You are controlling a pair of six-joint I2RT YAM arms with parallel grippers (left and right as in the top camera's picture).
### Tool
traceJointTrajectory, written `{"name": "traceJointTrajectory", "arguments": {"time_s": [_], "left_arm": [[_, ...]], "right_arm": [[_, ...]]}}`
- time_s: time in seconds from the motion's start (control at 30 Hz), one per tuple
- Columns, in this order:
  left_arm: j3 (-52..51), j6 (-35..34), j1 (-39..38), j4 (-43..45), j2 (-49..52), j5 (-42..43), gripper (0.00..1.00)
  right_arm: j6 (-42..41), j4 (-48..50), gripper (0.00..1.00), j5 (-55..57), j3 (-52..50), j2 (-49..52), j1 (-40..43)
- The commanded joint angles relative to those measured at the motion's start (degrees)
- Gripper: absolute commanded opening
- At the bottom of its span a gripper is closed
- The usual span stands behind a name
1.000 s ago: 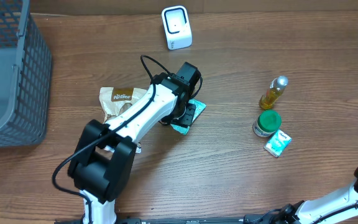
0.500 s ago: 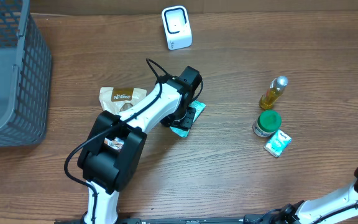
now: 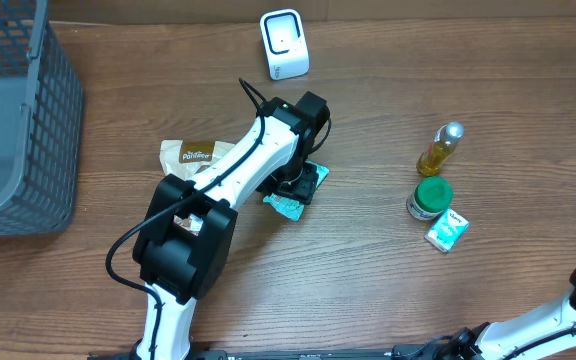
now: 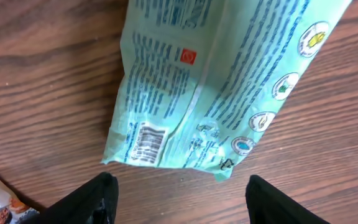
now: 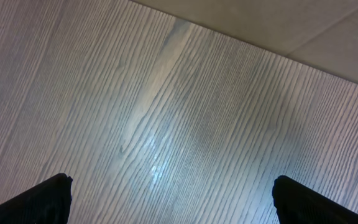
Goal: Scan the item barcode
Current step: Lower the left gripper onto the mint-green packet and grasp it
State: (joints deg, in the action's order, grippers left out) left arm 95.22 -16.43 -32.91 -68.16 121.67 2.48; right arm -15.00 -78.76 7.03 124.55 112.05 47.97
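looking down my left gripper (image 4: 180, 191), jaws apart, i see the teal packet (image 4: 229, 74) lying just ahead of them, barcode (image 4: 149, 142) up. right gripper (image 5: 169, 199) jaws stand wide over the table (image 5: 166, 93).

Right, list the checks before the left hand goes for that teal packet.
1. Left hand open and empty: ok.
2. Teal packet lying flat on the table, nothing on top of it: ok.
3. Barcode facing up, uncovered: ok.
4. Packet inside the hand's opening: not ok, it lies ahead of it.
5. Scanner standing apart from the other items: ok.
6. Right hand open, over bare wood, out of the way: ok.
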Motion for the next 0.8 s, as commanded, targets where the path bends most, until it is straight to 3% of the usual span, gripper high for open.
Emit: {"name": "traceJointTrajectory", "arguments": {"time_s": [0.0, 0.37, 0.63, 0.77], "left_arm": [[-0.55, 0.15, 0.26, 0.11, 0.76, -1.05, 0.69], [-3.23, 0.15, 0.22, 3.72, 0.94, -1.27, 0.68], [-10.38, 0.15, 0.26, 11.17, 0.94, -1.44, 0.61], [-11.02, 0.13, 0.26, 10.71, 0.92, -1.44, 0.70]], "right_arm": [[0.02, 0.22, 1.00, 0.37, 0.55, -0.81, 0.04], [0.02, 0.22, 1.00, 0.37, 0.55, -0.81, 0.04], [0.02, 0.22, 1.00, 0.37, 0.55, -0.81, 0.04], [0.02, 0.22, 1.00, 0.37, 0.55, -0.81, 0.04]]}}
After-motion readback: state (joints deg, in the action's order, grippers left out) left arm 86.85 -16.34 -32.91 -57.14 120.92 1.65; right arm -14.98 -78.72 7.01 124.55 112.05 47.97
